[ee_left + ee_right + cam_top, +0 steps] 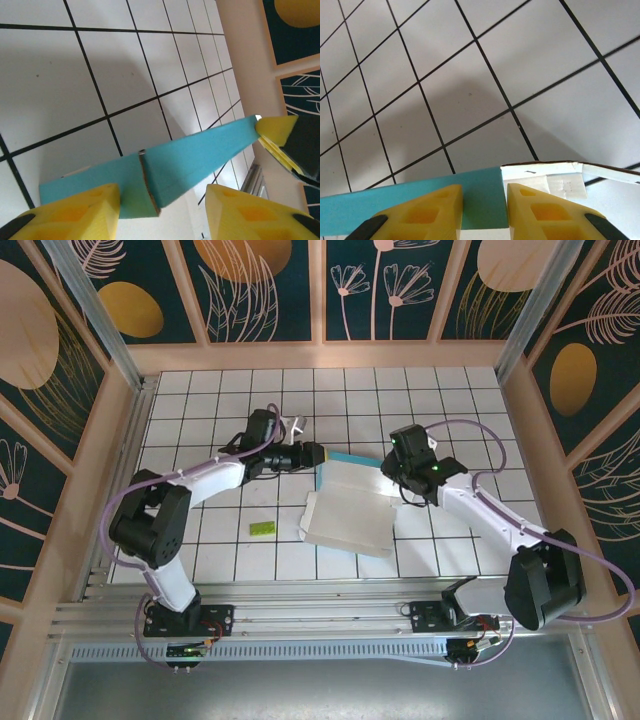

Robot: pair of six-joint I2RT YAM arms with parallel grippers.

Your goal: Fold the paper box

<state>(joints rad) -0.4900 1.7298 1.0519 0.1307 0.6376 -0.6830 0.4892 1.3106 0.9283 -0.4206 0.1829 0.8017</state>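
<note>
Blue far wall of the paper box (345, 520), mid-counter (230, 390), stands raised. Left hand (161, 191) is released, its fingers (75, 212) wide astride the wall, one touching card. Right hand (484, 189) sits narrow at the wall's other end; clamped or not, cannot tell. Frame edges cut off the finger bases.

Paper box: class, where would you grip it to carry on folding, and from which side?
Probably the raised blue wall along the far edge of the box, pinched across its thin top from above, near an end. It stands off the table, so it can be straddled; the whitish panels lie flat, offering little to pinch.
</note>
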